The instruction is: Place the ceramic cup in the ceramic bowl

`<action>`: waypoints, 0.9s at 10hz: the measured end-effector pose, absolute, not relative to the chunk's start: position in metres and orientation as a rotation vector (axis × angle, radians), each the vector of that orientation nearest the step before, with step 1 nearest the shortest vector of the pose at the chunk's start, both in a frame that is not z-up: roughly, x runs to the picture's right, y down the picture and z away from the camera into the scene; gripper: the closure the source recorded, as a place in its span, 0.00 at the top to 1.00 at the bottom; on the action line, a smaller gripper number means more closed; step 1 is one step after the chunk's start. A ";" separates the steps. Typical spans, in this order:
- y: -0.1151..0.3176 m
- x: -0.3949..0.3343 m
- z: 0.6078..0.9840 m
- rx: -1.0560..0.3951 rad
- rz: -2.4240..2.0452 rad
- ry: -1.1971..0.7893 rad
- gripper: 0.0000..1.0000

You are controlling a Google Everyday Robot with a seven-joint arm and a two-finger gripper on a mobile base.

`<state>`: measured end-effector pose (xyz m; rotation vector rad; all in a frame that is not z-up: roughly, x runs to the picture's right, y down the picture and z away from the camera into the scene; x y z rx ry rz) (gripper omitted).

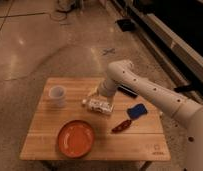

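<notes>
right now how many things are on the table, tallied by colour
white: 1, ceramic cup
orange: 1, ceramic bowl
pale: 1, bottle lying on its side, gripper well above it
blue: 1, flat item
red: 1, long item
black: 1, dark item partly hidden by the arm
total: 6

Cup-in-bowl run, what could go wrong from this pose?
1. The gripper hovers well above the table near the lying bottle, well to the side of the ceramic cup; it may bump or roll the bottle.
2. The ceramic cup stands near an edge of the table, so a sideways reach might push it off.
</notes>
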<state>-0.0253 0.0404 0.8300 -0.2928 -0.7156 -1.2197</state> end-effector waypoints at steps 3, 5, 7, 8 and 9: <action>0.012 -0.054 0.853 -0.291 -1.286 -0.672 0.80; -0.005 -0.077 0.861 -0.292 -1.345 -0.647 0.80; -0.014 -0.105 0.859 -0.289 -1.404 -0.650 0.80; -0.013 -0.117 0.858 -0.294 -1.429 -0.658 0.80; -0.013 -0.125 0.857 -0.297 -1.446 -0.663 0.80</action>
